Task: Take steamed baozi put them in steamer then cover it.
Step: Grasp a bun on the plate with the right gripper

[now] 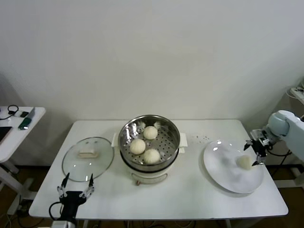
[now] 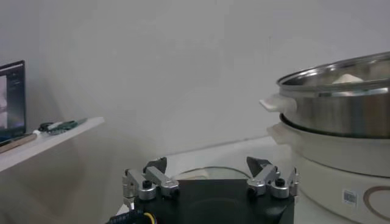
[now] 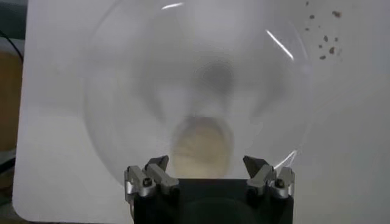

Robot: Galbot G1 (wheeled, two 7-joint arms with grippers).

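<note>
Now right pincer (image 1: 256, 153) wide open, empty, hovering just over last baozi (image 1: 244, 162) on plate (image 1: 223, 178); bun sits directly beneath, between fingers; round, no long axis; steamer (image 1: 149, 142) holds three; left pincer (image 1: 75, 185) open, idle near lid (image 1: 88, 158).

We face a plain white wall (image 1: 152, 52) behind a white rectangular table (image 1: 190, 190). At our left stands a smaller white side table (image 1: 12, 137), bearing a dark screen's edge and some small items. Soft, even light leaves faint shadows.
</note>
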